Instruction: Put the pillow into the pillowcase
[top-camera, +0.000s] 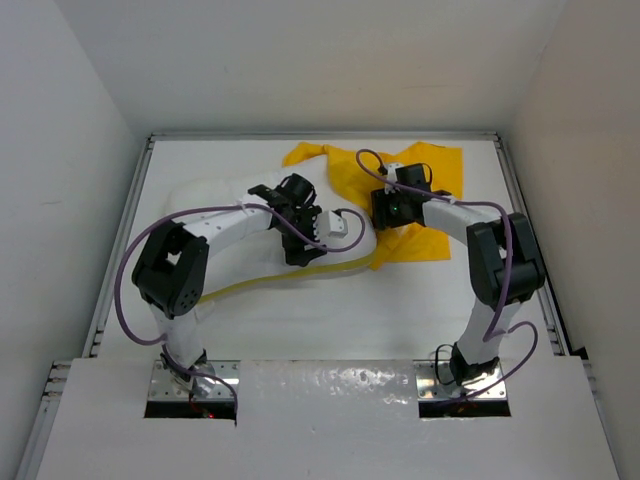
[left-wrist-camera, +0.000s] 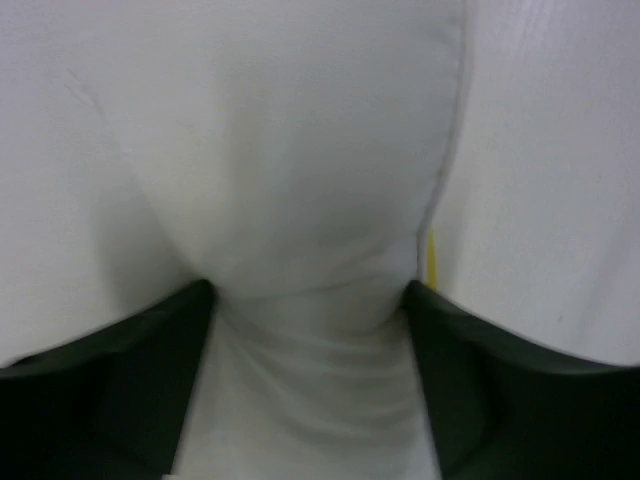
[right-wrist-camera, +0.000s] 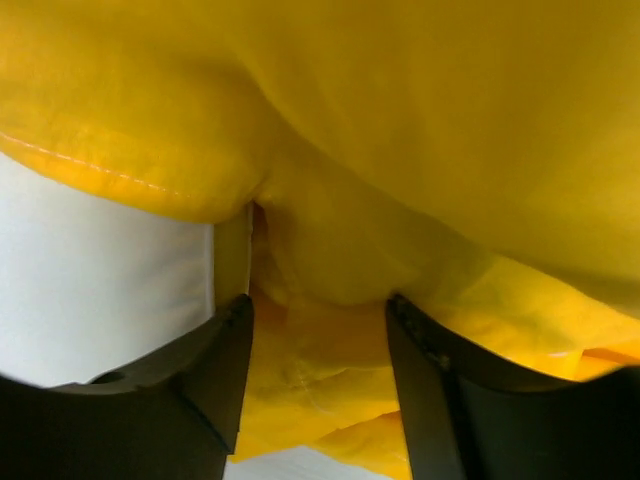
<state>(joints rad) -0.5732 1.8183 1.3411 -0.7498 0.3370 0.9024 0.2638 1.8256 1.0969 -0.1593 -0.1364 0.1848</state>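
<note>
The white pillow lies left of centre, its yellow strip along the near edge. My left gripper is pressed into the pillow's right end. In the left wrist view its fingers squeeze a wrinkled bulge of the pillow between them, at the left gripper. The yellow pillowcase lies crumpled at the back right. My right gripper sits on its left edge, jaws apart, at the right gripper, with loose folds of the pillowcase bunched between them. Its print is hidden.
White table with raised rails at the left and right sides and walls close behind. Purple cables loop off both arms. The white pillow shows left of the right fingers.
</note>
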